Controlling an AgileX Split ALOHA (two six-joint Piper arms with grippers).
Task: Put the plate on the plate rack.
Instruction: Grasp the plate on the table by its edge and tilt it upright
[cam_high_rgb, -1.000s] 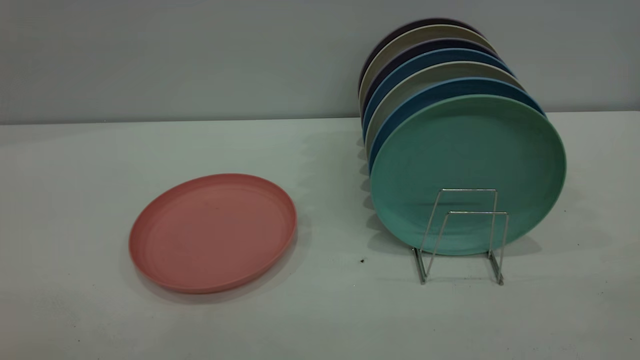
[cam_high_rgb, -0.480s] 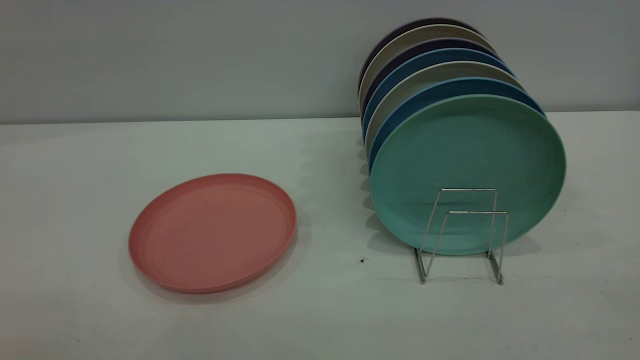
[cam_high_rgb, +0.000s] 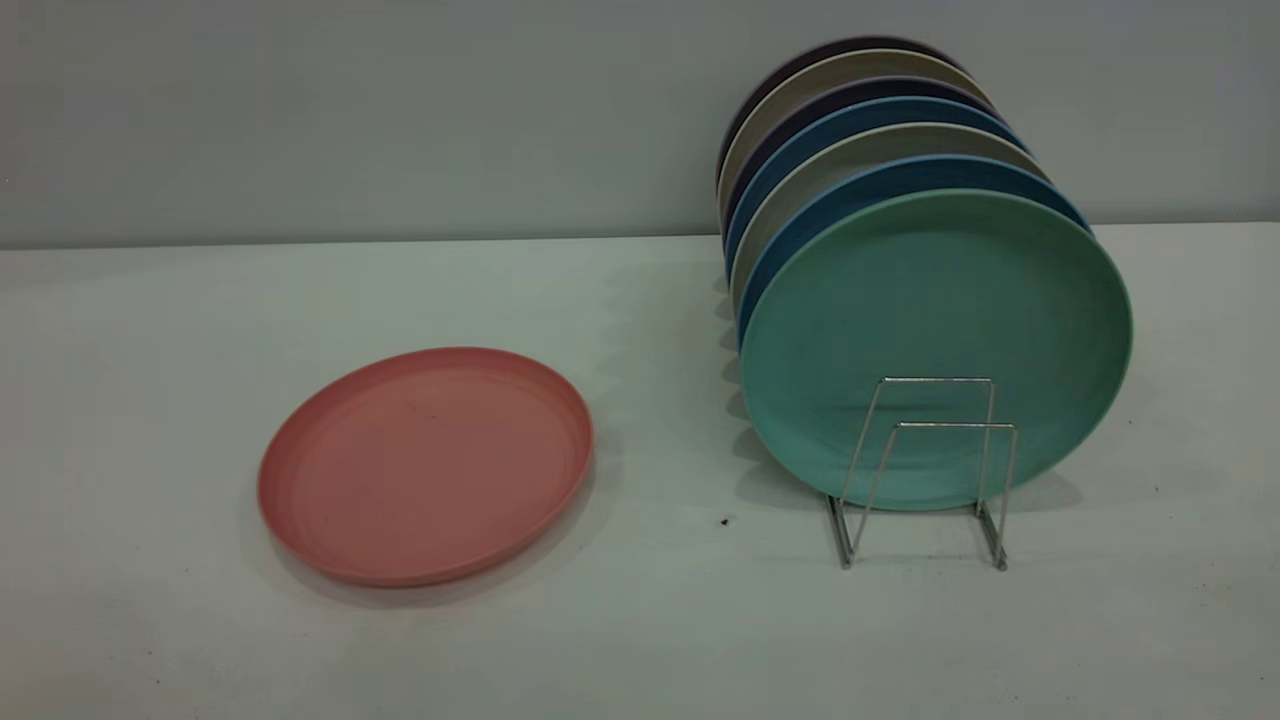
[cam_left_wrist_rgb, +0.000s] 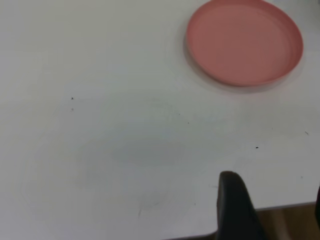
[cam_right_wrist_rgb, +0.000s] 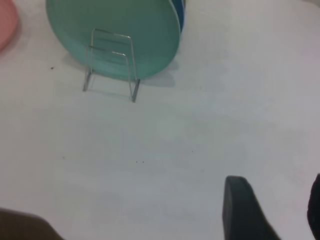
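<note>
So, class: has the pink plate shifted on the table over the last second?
No. The pink plate lies flat, equally far left of the plate rack throughout.

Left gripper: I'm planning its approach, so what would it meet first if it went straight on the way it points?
Probably the pink plate. The left gripper looks down at white tabletop; the plate lies ahead, flat, so likely the first contact. Depth is unclear.
</note>
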